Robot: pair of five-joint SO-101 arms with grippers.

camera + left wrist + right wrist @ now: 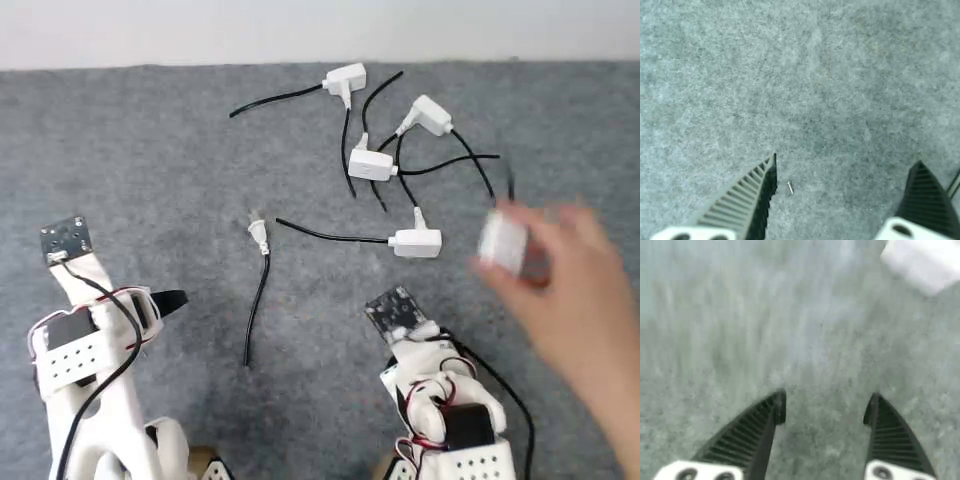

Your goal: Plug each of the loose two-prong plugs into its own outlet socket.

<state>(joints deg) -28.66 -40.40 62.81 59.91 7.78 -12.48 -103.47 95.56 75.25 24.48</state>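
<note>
A small white two-prong plug [258,233] lies on the grey carpet, its black cord [255,305] trailing toward the front. Several white socket bodies on black cords lie behind it: one [345,78] at the back, one [430,115] to its right, one [370,164] in the middle and one [416,242] nearest. A person's hand [570,290] at the right holds a white block [503,243] above the carpet. My left gripper [845,170] is open over bare carpet at the front left. My right gripper [825,407] is open too, with a blurred white body [927,262] beyond it.
The grey carpet [150,170] ends at a pale wall at the back. A tiny metal pin [790,187] lies between the left gripper's fingers. A black cord [955,182] shows beside one left finger. The hand's forearm covers the front right corner.
</note>
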